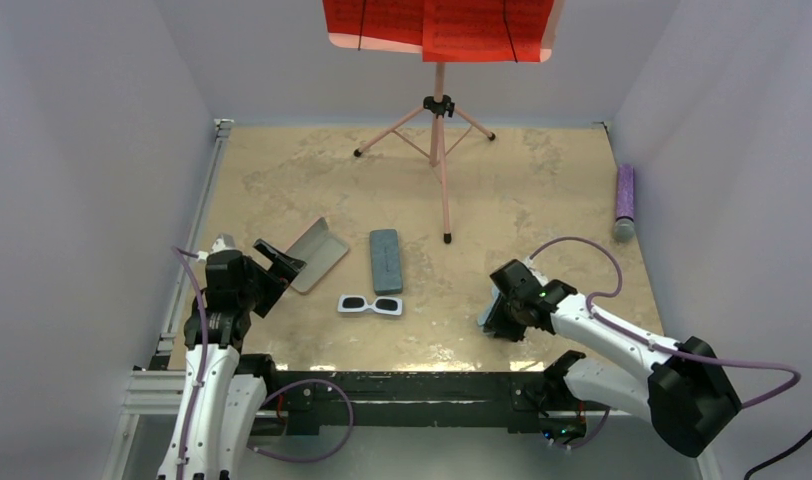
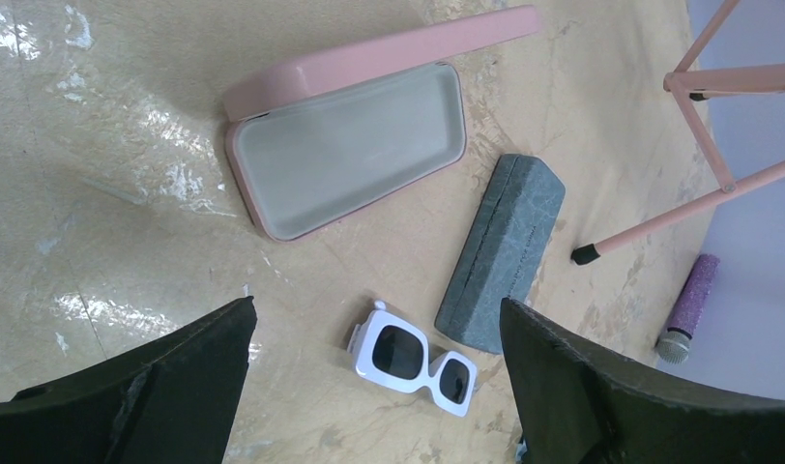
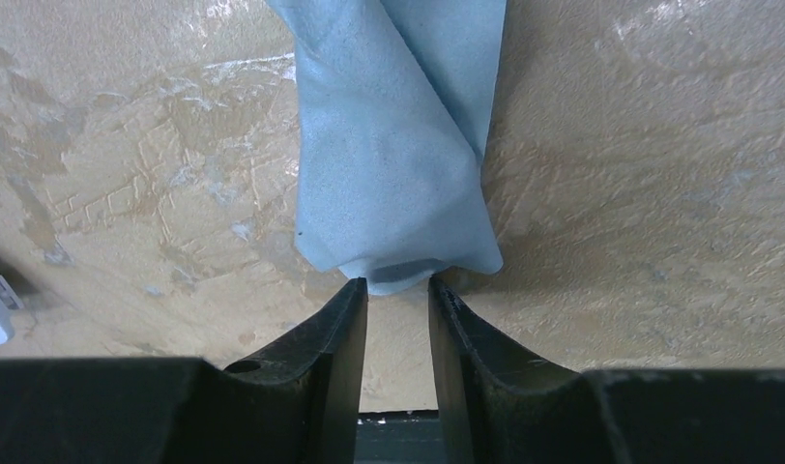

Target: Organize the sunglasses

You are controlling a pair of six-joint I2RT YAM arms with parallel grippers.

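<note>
The white sunglasses [image 1: 370, 304] with dark lenses lie folded on the table near the front. They also show in the left wrist view [image 2: 413, 358], just below and between my open fingers. My left gripper [image 1: 271, 276] [image 2: 377, 305] is open and empty, hovering beside the open pink case [image 1: 317, 255] [image 2: 355, 150]. The closed grey-blue case [image 1: 385, 261] [image 2: 500, 251] lies right of the pink one. My right gripper [image 1: 490, 312] [image 3: 398, 285] is low at the table, its tips closing at the near end of a folded light blue cloth [image 3: 393, 164]. The pink-purple sunglasses are out of view.
A pink tripod stand [image 1: 439, 150] [image 2: 717, 126] holding a red sheet [image 1: 440, 25] stands at the back middle. A purple glitter microphone [image 1: 624, 202] [image 2: 688, 311] lies by the right wall. White walls close in the table on three sides.
</note>
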